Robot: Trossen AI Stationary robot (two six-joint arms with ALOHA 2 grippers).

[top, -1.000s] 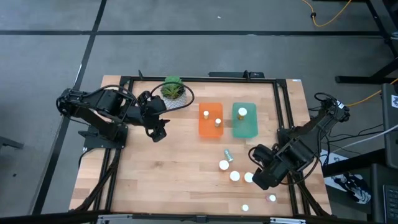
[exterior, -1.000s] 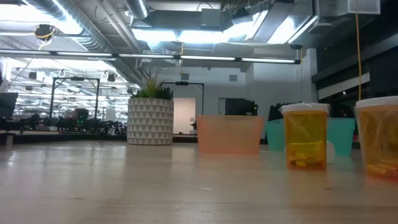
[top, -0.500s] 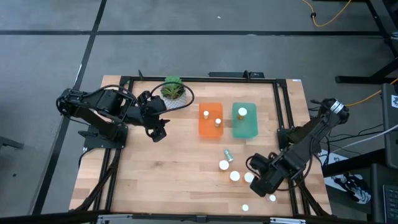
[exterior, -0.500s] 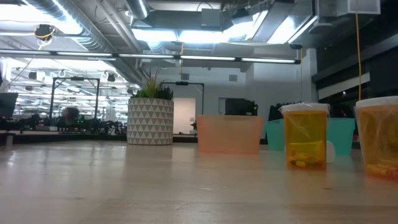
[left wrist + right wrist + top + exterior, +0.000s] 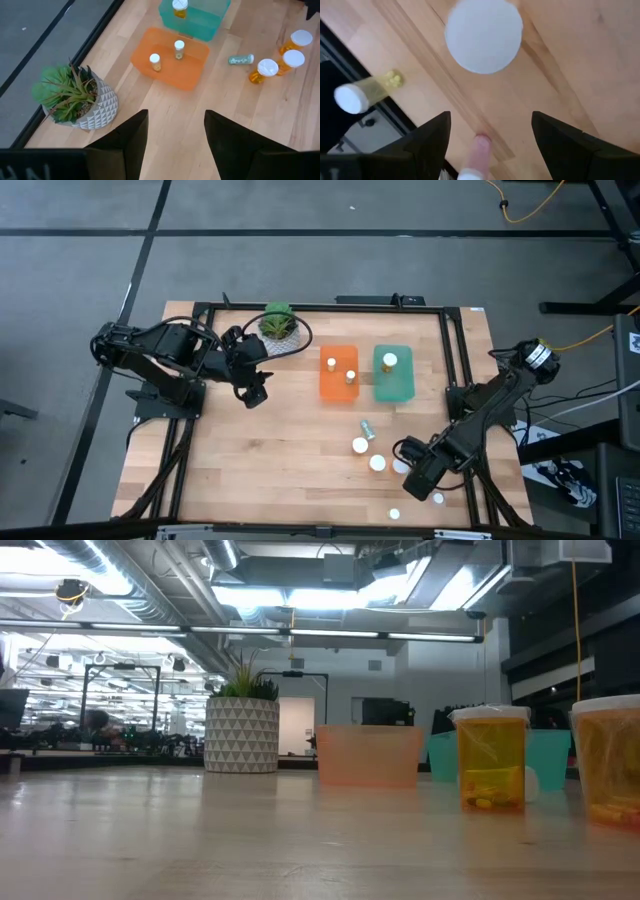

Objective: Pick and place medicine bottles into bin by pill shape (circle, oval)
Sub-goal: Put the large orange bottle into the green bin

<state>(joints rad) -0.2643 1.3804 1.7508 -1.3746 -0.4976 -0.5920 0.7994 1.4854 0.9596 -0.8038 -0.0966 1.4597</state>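
Note:
Several white-capped medicine bottles stand at the near right of the table: one (image 5: 360,445), a second (image 5: 377,463), a small one (image 5: 394,514); a thin one (image 5: 367,428) lies on its side. My right gripper (image 5: 412,477) hangs open and points steeply down among them. One bottle's round white cap (image 5: 484,36) shows just ahead of its fingers; nothing is between them. The orange bin (image 5: 338,385) holds two bottles and the teal bin (image 5: 395,387) holds one. My left gripper (image 5: 255,391) waits open at the far left, raised.
A potted green plant (image 5: 277,325) stands at the far left edge. A yellowish bottle (image 5: 365,92) stands by the table's dark frame, and a pink bottle (image 5: 476,155) sits under my right gripper. The wood between the arms holds the bins and several bottles.
My right gripper has come down toward the table and a little toward its near edge, tipping to point more steeply downward. It now hangs low over the bottles at the near right. The bottles stay in place.

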